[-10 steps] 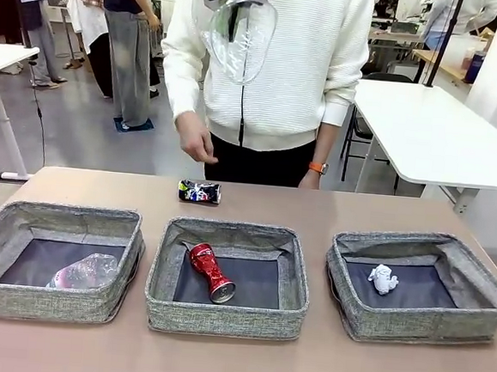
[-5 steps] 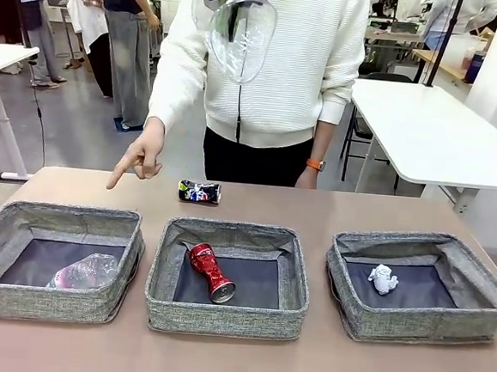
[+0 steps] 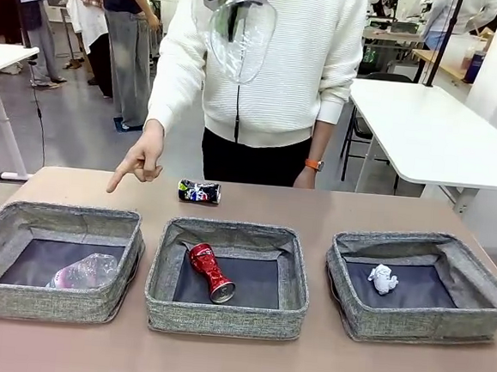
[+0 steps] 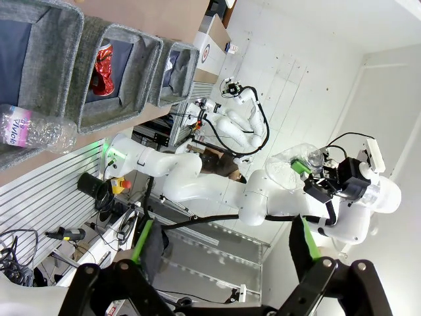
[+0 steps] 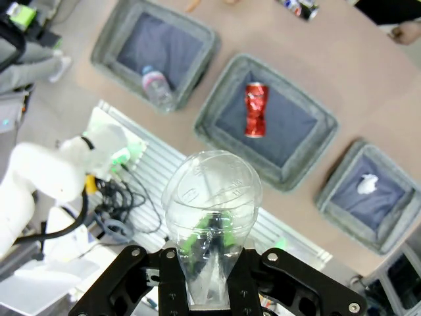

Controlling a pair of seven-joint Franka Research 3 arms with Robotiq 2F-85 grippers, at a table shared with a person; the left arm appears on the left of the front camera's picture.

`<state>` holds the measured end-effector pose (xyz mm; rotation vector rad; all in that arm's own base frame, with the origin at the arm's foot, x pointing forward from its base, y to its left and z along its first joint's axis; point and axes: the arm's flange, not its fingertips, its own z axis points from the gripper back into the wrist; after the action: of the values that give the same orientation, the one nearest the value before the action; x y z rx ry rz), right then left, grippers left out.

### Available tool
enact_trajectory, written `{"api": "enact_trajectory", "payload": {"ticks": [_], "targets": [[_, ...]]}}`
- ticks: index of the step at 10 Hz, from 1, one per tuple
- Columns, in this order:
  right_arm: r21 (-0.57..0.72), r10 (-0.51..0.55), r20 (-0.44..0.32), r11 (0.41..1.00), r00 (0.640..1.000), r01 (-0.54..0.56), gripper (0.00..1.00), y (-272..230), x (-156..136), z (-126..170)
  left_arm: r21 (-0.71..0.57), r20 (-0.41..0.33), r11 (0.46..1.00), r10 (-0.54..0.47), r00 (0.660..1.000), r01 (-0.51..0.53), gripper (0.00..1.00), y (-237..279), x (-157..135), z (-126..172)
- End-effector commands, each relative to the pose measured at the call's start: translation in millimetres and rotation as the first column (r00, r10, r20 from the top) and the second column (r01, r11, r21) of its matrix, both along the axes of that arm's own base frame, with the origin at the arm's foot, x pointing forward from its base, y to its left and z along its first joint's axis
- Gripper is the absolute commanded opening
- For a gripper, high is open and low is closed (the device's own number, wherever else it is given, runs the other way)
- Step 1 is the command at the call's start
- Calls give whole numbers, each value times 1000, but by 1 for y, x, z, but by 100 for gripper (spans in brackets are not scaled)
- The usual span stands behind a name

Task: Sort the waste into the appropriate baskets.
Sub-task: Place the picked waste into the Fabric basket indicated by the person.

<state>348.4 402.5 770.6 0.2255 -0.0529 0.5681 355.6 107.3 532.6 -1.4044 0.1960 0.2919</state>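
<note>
Swung outward, the person's hand [image 3: 143, 162] now points at the nine-o'clock basket [image 3: 41, 303], likely for plastics; our right gripper [image 5: 209, 245] pinches the clear plastic cup [image 5: 212, 191] aloft, left gripper [image 4: 223, 250] spread.

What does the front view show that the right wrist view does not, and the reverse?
Front view: the person's white sweater and orange watch, and a white table behind. Right wrist view: the right gripper, jaws shut on the clear cup, and a white arm base with cables. Both: the cup, the bottle in the left basket, the red can in the middle basket, the paper wad in the right basket, the dark can on the tabletop.
</note>
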Motion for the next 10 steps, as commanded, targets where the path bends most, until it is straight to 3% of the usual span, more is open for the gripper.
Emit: {"api": "enact_trajectory", "payload": {"ticks": [1,2,4,5,6,7,8,9,10], "targets": [[83,127,-29,989,991,-124,5,37,19,-35,12,23,1000,10,1000,-11,100,29,-15,9],[117,304,-67,948,950,-295,5,101,32,-81,162,-40,985,64,997,-56,100,76,-36,6],[108,520,-152,854,841,-509,5,208,23,-151,335,-228,938,171,958,-88,100,141,-79,-11],[-9,528,-178,843,830,-538,5,231,14,-171,329,-248,931,244,938,-155,100,157,-94,-14],[-63,516,-304,828,801,-557,5,227,15,-175,291,-238,923,324,916,-251,100,161,-96,-15],[99,482,-173,876,859,-471,5,208,-15,-213,338,-195,929,225,955,-150,100,153,-96,-17],[99,482,-173,876,859,-471,5,208,-15,-213,338,-195,929,225,955,-150,100,153,-96,-17],[36,512,-260,853,819,-521,5,226,-28,-245,338,-195,929,225,955,-150,100,153,-96,-17],[67,501,-255,863,827,-502,5,217,-24,-255,338,-195,929,225,955,-150,100,153,-96,-17]]}}
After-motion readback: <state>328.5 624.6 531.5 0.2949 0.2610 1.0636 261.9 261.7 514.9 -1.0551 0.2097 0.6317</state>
